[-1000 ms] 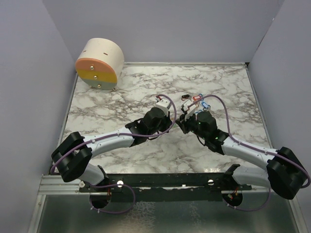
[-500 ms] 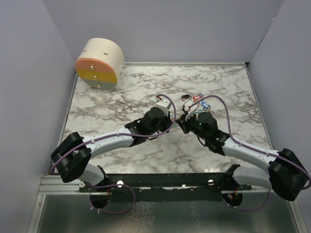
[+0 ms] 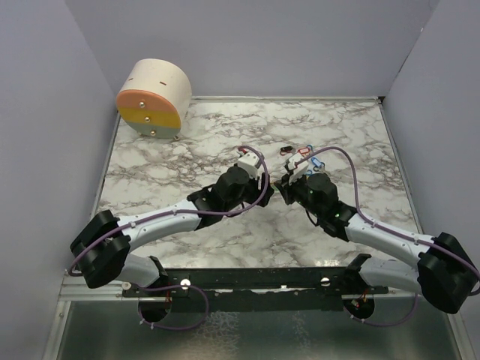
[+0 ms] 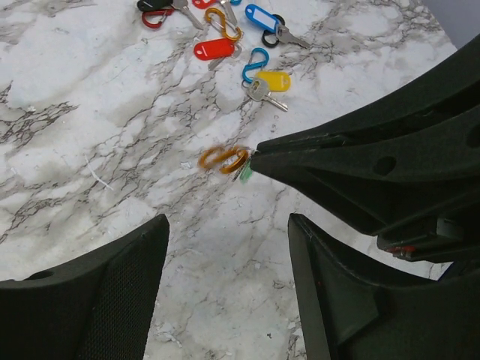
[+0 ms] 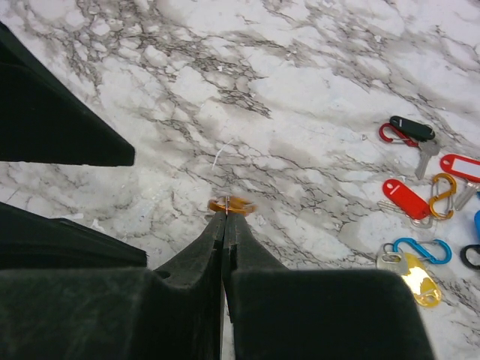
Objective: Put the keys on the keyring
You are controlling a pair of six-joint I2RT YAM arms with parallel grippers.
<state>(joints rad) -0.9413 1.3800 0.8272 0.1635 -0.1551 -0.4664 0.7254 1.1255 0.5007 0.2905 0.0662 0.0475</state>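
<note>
- Left gripper (image 4: 229, 220), left wrist view: we log it wide open, nothing between the fingers. Right gripper (image 4: 256, 154) enters from the right, pinching the orange keyring (image 4: 220, 159); a green tag (image 4: 244, 173) shows at its tip. Keys (image 4: 214, 49) lie loose on the table (image 4: 90, 112) beyond, apart from the keyring.
- Right wrist view: we see the right jaws pressed together on the keyring's edge; keys off to the right.
- Top view: both grippers' tips sit close together mid-table, keys just beyond them.
</note>
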